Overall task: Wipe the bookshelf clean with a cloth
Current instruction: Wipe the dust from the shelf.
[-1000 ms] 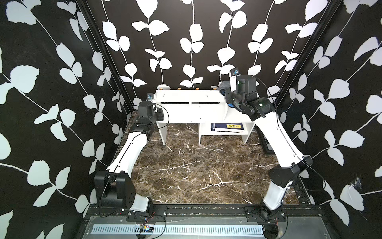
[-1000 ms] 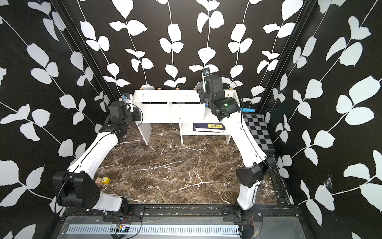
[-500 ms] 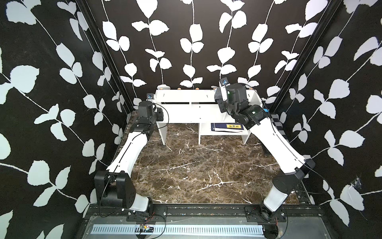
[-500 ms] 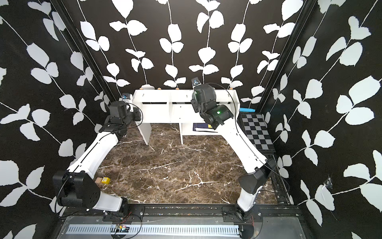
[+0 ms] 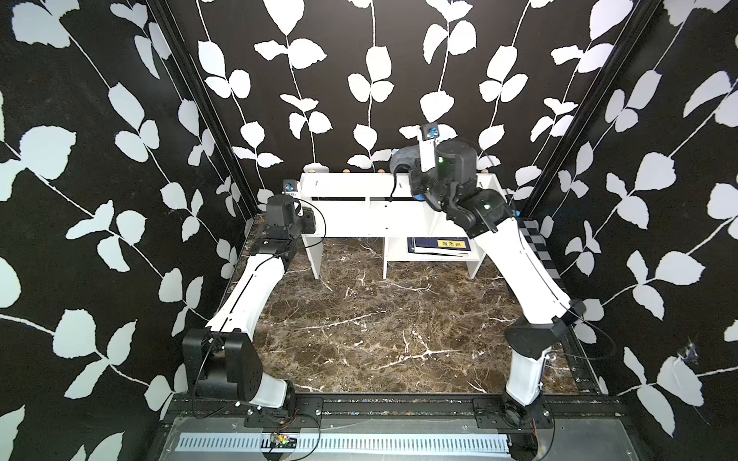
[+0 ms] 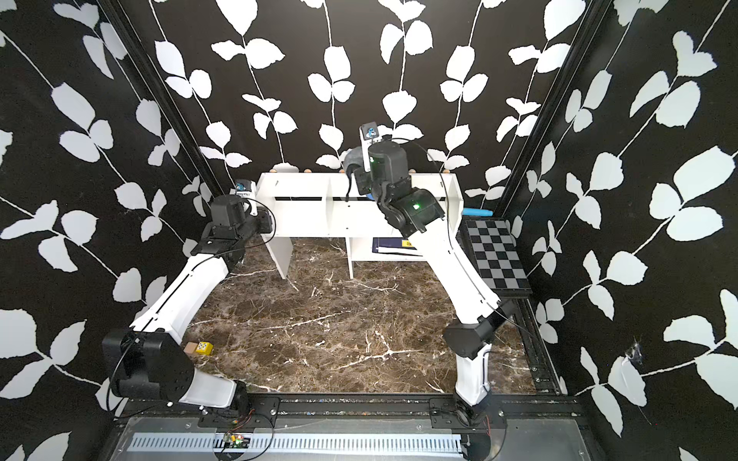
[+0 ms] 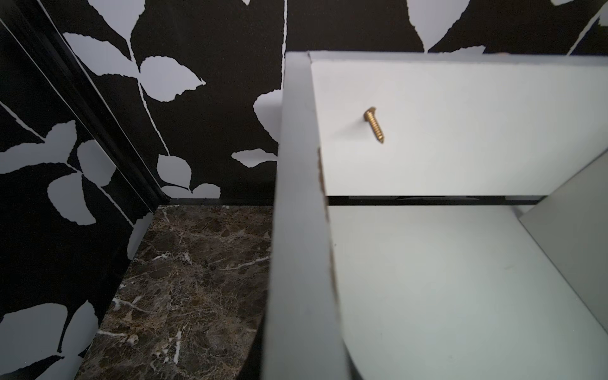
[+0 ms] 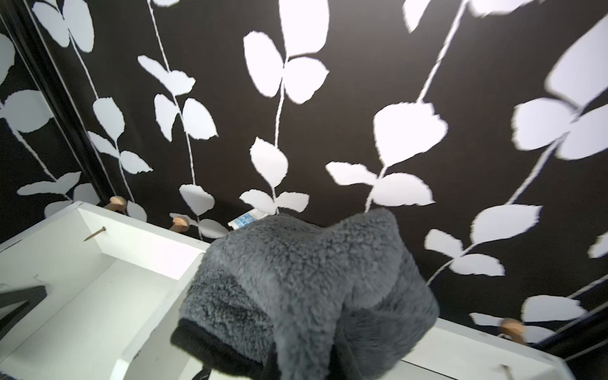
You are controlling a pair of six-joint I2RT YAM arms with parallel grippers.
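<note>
Bookshelf: the white board unit [image 5: 371, 207] stands at the far end of the brown marble tabletop [image 5: 379, 331], close to the back wall. Small wooden knobs [image 8: 179, 223] line its rear top edge.
Cloth: it [image 5: 403, 159] is bunched with the grey fleecy side out and raised over the middle of the bookshelf's rear edge. Dark edging and a white tag [image 8: 246, 218] are visible. Contact with the board cannot be determined.
Right gripper: it [image 5: 411, 177] is above the bookshelf top, its fingers buried under the cloth and clamped on it.
Left gripper: it [image 5: 308, 222] is at the front edge of the bookshelf's left end panel. Its fingers are astride the panel, one on each side.
Fastener: a brass screw [image 7: 375, 125] protrudes from an inner white panel.
Lower compartment: a dark blue book with a yellow label [image 5: 439, 245] lies flat inside.
Surroundings: a black-and-grey checkered board [image 6: 495, 255] lies just right of the bookshelf. A yellow cube [image 6: 204, 348] sits near the left arm's base.
</note>
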